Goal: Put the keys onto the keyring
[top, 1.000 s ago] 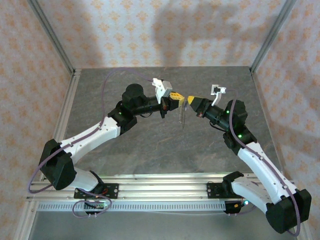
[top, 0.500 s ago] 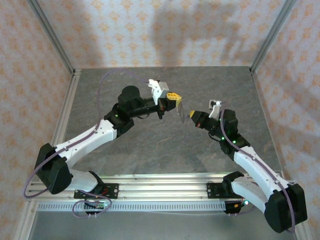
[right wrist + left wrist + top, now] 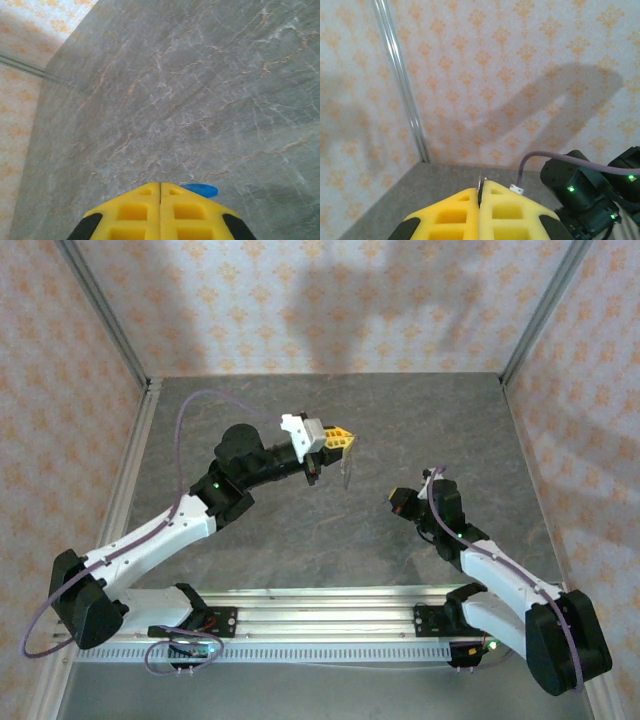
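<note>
In the top view my left gripper (image 3: 346,438) is raised over the middle of the table, and the thin pale keyring (image 3: 346,472) hangs from its tip. In the left wrist view, that gripper (image 3: 481,188) has its yellow pads pressed together, with the keyring's metal edge (image 3: 480,181) showing in the seam. My right gripper (image 3: 397,502) sits low over the table, to the right of the left one and nearer the arm bases. Its pads are shut (image 3: 160,184). A blue key head (image 3: 201,190) shows past the right pad's tip. I cannot tell whether that key is gripped or lies on the table.
The table is grey marbled stone (image 3: 300,530) with patterned walls on three sides. Metal corner posts (image 3: 105,315) stand at the back left and back right. The right arm's dark wrist (image 3: 580,197) is close by on the right in the left wrist view.
The two grippers, tip to tip a second ago, have parted. The right one has pulled back and dropped toward the table. The left has drifted slightly left with the keyring.
</note>
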